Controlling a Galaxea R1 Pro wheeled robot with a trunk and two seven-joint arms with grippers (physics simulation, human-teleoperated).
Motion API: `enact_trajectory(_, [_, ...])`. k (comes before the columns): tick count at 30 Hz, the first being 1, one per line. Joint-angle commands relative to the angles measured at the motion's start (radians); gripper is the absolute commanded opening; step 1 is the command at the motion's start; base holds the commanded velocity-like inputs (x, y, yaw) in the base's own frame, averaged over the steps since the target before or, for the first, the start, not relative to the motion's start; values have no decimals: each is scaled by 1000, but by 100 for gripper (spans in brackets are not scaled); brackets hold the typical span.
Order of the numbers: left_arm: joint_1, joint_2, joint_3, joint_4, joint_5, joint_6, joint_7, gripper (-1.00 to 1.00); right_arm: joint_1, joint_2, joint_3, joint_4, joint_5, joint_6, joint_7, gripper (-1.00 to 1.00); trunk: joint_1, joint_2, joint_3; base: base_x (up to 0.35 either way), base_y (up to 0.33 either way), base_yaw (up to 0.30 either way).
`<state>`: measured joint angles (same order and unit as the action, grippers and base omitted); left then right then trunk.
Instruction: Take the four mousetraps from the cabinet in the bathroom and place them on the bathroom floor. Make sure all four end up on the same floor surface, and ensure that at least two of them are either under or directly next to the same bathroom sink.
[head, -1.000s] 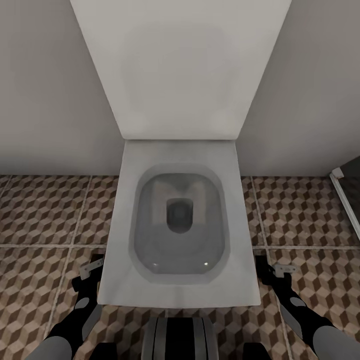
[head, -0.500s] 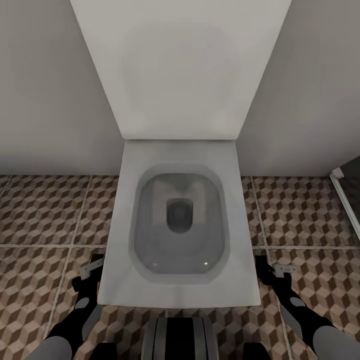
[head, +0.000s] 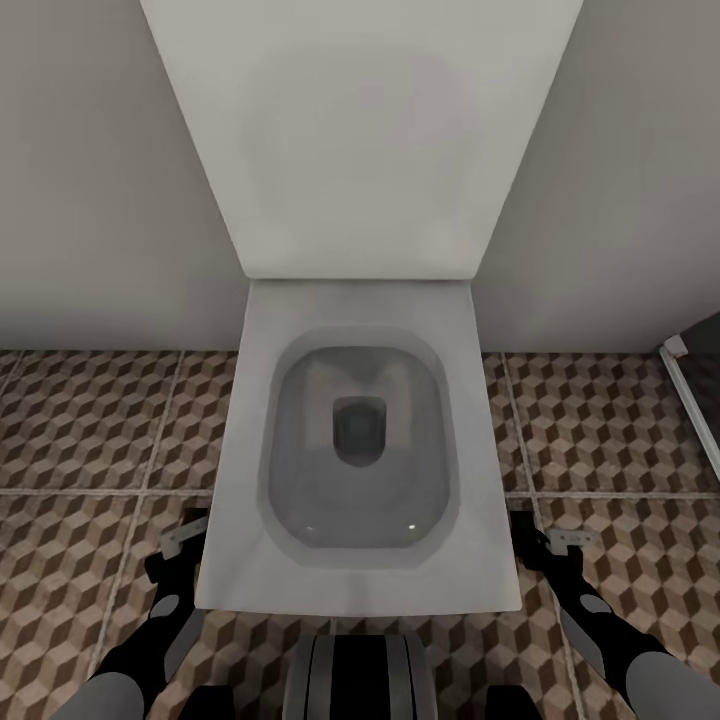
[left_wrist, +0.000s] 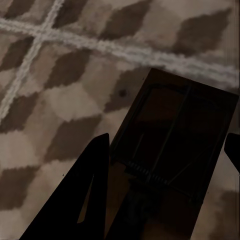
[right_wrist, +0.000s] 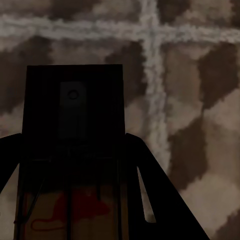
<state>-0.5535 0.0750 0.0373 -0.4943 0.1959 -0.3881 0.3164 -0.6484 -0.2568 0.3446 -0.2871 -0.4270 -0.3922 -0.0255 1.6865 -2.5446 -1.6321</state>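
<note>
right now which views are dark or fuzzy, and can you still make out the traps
Head view: evenly lit, sharp on the toilet. Left wrist view: soft tiles, trap a dark shape with faint wire lines. Right wrist view: trap in shadow, a red mark just readable.

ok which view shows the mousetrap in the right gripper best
The right wrist view: the mousetrap sits between the dark fingers, its wire parts and red mouse print visible. In the head view only a small grey piece shows at the right gripper. The left wrist view shows another mousetrap.
</note>
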Motion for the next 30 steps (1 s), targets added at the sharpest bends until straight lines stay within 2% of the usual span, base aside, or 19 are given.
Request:
enact_trajectory(1, [0,0,-4,0,6,-3,0,-100,0,-1,8,0,-12,-4,1,-100,0,0,0,0,0,0])
enact_trajectory(19, [0,1,0,-4,5,2,8,-100,-1,-1,8,0,-12,-4,1,-100,0,0,0,0,0,0])
enact_trajectory(30, [0,20,1,-4,7,2,9,-100,-1,-1,8,0,-12,-4,1,-100,0,0,0,0,0,0])
